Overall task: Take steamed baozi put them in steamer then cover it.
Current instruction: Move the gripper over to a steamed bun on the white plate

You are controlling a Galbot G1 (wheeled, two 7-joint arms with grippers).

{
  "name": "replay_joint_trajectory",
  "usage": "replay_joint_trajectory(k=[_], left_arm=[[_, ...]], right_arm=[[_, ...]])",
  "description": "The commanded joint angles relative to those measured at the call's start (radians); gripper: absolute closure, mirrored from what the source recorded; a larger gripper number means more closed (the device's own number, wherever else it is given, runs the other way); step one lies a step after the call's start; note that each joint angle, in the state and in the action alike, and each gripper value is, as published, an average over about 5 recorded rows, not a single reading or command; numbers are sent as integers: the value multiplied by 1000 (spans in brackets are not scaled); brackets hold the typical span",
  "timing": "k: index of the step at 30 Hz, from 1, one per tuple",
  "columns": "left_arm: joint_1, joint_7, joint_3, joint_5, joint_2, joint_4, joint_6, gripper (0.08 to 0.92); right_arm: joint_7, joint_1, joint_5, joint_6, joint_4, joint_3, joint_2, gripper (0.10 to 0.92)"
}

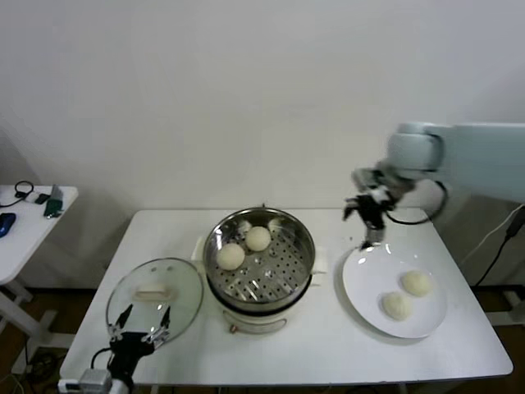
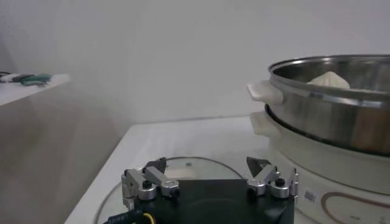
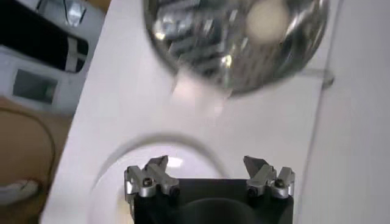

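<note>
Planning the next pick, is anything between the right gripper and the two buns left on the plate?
Nothing visible. The right gripper, open and empty, hangs above the far rim of the plate; both buns lie uncovered nearer the front edge. The steamer is open too.

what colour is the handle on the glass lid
Cream-white, a rectangular handle in the middle of the clear glass lid; the head view shows it best.

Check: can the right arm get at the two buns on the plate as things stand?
Probably yes. The right gripper hangs open and empty above the plate's far rim, and both buns lie uncovered with nothing between.
</note>
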Motion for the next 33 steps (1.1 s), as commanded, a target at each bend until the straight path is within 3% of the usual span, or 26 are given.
replay_joint_trajectory(k=[1,11,26,33], left_arm=[[-1,-1,2,11,-19,-3,5,177],[11,-3,4,19,-37,-1,-1,177],[10,-4,-5,16,-31,24,-3,177],[6,-3,-8,14,-28,24,-1,177]], right_arm=[[62,-168,-220,-13,80,-34,-333,203],[109,-706,-339,-49,-89,456,-314,203],[113,-792,-321,-54,-212,526,-209,204],[112,-819,-305,-57,-224,561,-185,306]])
